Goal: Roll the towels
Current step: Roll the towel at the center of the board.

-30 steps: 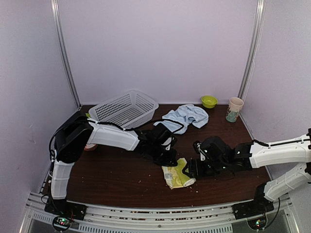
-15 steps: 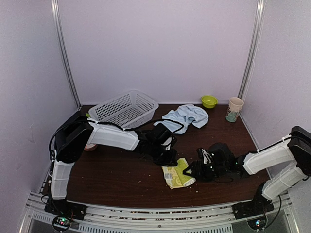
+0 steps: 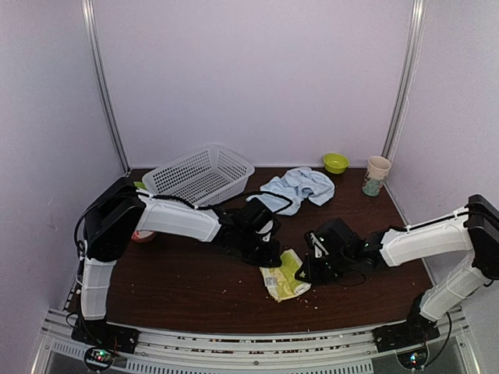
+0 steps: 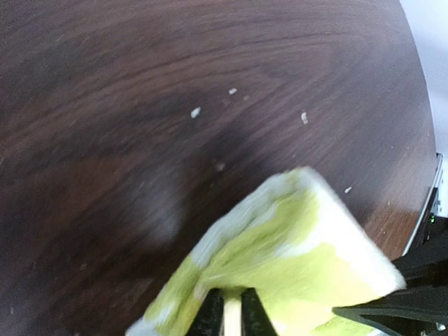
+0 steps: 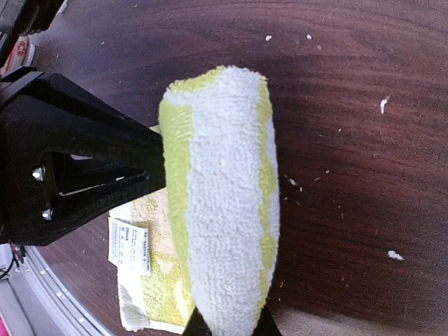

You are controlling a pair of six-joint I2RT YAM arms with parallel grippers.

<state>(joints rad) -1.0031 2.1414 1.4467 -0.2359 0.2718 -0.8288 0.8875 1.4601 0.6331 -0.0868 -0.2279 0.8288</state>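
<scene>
The lime-green and yellow towel (image 3: 284, 277) lies partly rolled on the dark table, near the front middle. My right gripper (image 3: 306, 273) is at its right side, shut on the thick rolled fold (image 5: 224, 196); the flat rest with a white label (image 5: 130, 245) lies beneath. From the far left, my left gripper (image 3: 269, 254) meets the towel's upper edge. Its fingers (image 4: 210, 316) stand close together with yellow cloth (image 4: 301, 245) pinched between them. The pale blue towel (image 3: 299, 185) lies crumpled at the back, touched by neither gripper.
A white mesh basket (image 3: 199, 173) stands at the back left. A green bowl (image 3: 336, 162) and a paper cup (image 3: 376, 175) stand at the back right. A small red-and-white object (image 3: 144, 234) lies under the left arm. Crumbs (image 5: 383, 105) dot the wood.
My right gripper has slid left and closed onto the rolled fold of the lime-green towel. The towel has bunched slightly leftward. The left arm has barely moved.
</scene>
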